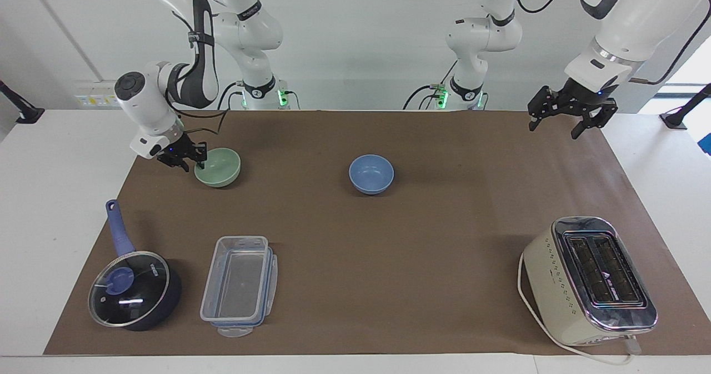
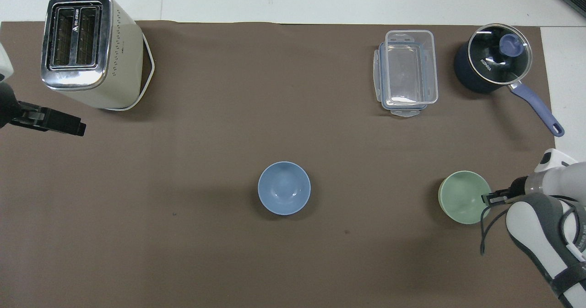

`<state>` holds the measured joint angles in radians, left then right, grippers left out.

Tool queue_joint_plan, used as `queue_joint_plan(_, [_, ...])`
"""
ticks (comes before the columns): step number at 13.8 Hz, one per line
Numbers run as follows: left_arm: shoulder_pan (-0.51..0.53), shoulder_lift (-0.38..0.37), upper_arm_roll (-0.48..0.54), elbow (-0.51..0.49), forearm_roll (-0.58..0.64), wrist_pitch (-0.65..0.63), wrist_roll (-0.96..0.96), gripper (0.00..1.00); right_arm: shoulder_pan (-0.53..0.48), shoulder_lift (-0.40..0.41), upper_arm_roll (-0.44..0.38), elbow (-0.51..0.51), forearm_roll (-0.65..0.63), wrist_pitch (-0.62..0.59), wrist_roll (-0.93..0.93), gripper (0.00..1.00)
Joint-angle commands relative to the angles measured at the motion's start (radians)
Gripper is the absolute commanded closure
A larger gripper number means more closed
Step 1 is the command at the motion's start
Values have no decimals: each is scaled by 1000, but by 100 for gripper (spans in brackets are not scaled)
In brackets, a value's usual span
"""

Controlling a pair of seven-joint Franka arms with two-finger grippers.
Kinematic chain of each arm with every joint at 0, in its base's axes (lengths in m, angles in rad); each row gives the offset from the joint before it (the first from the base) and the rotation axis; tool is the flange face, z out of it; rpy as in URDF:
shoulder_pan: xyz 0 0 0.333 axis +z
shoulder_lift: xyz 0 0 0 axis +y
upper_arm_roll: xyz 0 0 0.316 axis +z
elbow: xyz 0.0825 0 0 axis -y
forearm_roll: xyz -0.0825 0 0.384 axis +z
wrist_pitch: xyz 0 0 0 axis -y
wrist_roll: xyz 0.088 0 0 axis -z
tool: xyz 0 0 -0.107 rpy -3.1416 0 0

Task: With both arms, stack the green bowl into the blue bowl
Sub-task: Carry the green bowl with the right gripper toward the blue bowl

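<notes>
facing view high, overhead steep, shared table [image 1: 355, 240]

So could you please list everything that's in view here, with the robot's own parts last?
green bowl: one, pale mint green, on the mat toward the right arm's end
blue bowl: one, periwinkle blue, mid-mat
saucepan: one, dark blue with glass lid, farther from the robots than the green bowl
food container: one, clear plastic, beside the saucepan
toaster: one, cream and chrome, toward the left arm's end
mat: one, brown, covering the table
table: one, white
right gripper: one, black, at the green bowl's rim
left gripper: one, black, open, raised over the mat's left-arm end
</notes>
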<state>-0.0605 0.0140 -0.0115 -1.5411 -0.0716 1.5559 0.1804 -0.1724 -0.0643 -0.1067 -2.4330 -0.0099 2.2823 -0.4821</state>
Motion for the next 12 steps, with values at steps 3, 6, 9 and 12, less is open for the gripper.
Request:
queue_joint_plan(3, [7,-11,-4,16,16,-74,13,0,-13,-6,5,9,2,5,-24,100])
queue_joint_plan(6, [17,-12,1,16,23,-79,14,0,4,-20,8,127,2,-172,-29,100])
queue_joint_plan(9, [19,-28,1,-7,24,-91,16,0,27,-23,19,302,57,-381,-32,100])
queue_joint_plan(12, [18,-36,1,-19,39,-89,16,0,106,-25,21,416,73,-496,43,100])
